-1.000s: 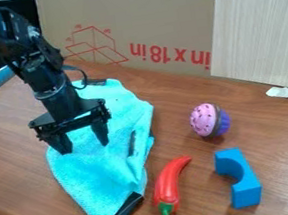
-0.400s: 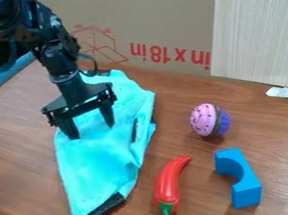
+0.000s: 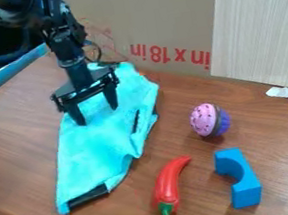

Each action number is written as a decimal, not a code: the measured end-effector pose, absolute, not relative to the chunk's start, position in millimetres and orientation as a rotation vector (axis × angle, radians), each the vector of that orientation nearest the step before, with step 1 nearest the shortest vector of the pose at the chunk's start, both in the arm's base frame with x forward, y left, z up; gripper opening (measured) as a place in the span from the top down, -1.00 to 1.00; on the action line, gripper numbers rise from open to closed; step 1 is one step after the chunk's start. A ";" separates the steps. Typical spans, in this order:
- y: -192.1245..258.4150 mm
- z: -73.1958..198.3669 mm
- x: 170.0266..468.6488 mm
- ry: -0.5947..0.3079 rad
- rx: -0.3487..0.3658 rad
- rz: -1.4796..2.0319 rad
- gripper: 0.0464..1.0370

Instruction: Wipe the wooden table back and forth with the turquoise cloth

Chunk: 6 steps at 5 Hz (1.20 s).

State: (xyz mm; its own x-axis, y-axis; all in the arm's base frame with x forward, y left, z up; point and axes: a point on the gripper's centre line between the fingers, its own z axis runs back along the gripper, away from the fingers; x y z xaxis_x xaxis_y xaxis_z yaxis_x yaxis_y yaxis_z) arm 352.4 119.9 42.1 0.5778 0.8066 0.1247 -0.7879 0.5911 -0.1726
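Turquoise cloth (image 3: 95,149) — under gripper (image 3: 98,115) | fingers apart | red chili (image 3: 169,181) — between cloth and blue block (image 3: 247,183)

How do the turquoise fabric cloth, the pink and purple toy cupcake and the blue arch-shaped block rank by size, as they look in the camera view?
1. Turquoise fabric cloth, by far the largest
2. Blue arch-shaped block
3. Pink and purple toy cupcake, farther back than the block
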 end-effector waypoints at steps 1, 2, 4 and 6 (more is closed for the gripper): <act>125.3 44.6 367.1 -0.200 -0.106 0.992 -0.93; 127.1 46.2 381.0 -0.205 -0.110 1.028 -0.92; 113.6 36.2 357.4 -0.198 -0.088 0.948 -0.92; 94.1 37.5 311.5 -0.187 -0.096 0.813 -0.92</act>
